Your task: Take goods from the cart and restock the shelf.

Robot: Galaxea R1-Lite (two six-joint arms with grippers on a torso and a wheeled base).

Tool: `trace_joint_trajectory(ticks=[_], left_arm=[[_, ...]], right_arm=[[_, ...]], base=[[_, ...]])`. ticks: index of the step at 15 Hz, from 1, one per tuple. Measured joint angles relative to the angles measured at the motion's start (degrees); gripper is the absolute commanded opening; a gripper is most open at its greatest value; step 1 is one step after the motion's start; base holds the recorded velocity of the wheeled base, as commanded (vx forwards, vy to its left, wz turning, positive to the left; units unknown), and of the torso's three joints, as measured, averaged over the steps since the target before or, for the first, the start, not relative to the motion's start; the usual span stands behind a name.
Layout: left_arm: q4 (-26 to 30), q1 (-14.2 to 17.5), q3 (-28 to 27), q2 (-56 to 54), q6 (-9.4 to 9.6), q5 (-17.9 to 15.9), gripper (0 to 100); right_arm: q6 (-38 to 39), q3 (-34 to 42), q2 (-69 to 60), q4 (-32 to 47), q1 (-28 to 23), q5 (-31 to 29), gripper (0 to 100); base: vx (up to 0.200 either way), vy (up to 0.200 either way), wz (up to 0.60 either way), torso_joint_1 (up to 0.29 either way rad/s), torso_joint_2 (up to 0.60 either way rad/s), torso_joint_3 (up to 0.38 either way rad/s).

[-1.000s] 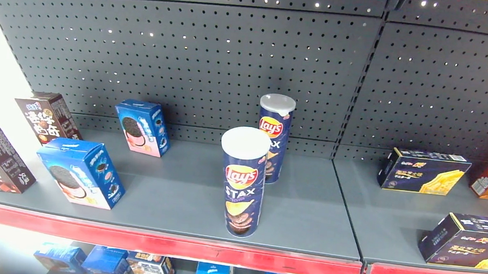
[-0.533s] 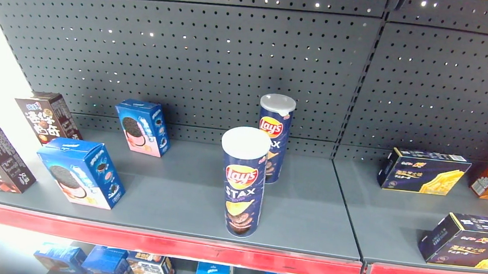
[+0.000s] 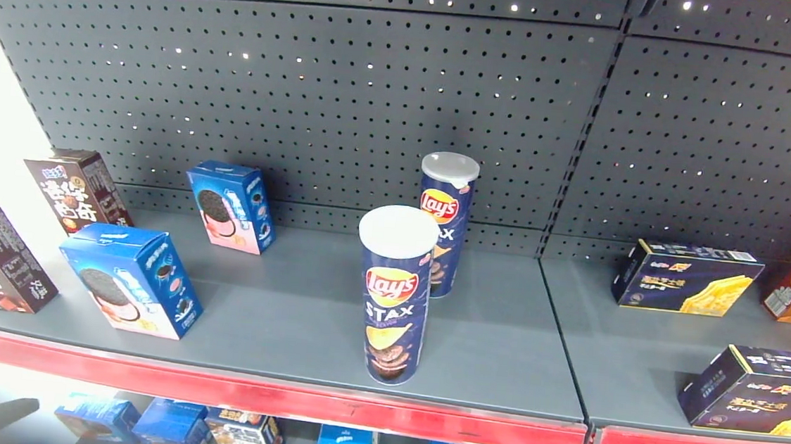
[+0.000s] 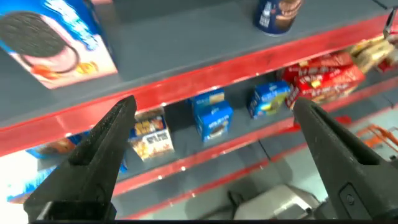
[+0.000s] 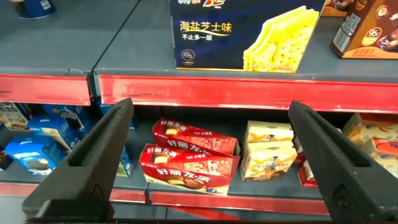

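Both my claws are empty. The left claw [image 4: 211,162] is spread wide, out in front of the red front lip [image 4: 186,74] of the shelf [image 3: 289,312]. A blue cookie box [image 4: 56,37] sits up on the board past it. The right claw [image 5: 208,162] is spread wide too, facing the lip under a navy cracker box [image 5: 245,34]. Red snack packs [image 5: 189,158] lie on the lower tier beyond.

The goods are on the shelf. The front can [image 3: 393,292] stands upright just back of the front edge. The back can [image 3: 444,219] stands upright behind it, near the pegboard [image 3: 306,102]; they are close, but I can't tell if they touch. They line up front to back with labels out, probably so shoppers can read them and the lane fills from the rear.

The blue cookie box is toward the left end and the navy cracker box is in the right bay, so each kind keeps its own lane.

My guess is the claws are low and open because they carry nothing, so the next pick has to come from the cart. There is bare board beside the cans for more stock.
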Motion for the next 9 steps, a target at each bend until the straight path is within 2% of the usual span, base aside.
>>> trace_joint_trajectory(ticks=[2, 5, 9], left_arm=[[-0.8, -0.5, -1.1, 4.7, -0.35, -0.1, 100], [-5.9, -3.9, -1.7, 12.4, -0.88, -0.3, 100], [-8.9, -6.7, -4.4, 22.2, -0.13, -3.2, 100]], right_arm=[[0.0, 0.0, 0.0, 0.0, 0.0, 0.0, 100], [0.0, 0.0, 0.0, 0.0, 0.0, 0.0, 100], [0.0, 0.0, 0.0, 0.0, 0.0, 0.0, 100]], base=[[0.0, 0.0, 0.0, 0.0, 0.0, 0.0], [0.0, 0.0, 0.0, 0.0, 0.0, 0.0], [0.0, 0.0, 0.0, 0.0, 0.0, 0.0]])
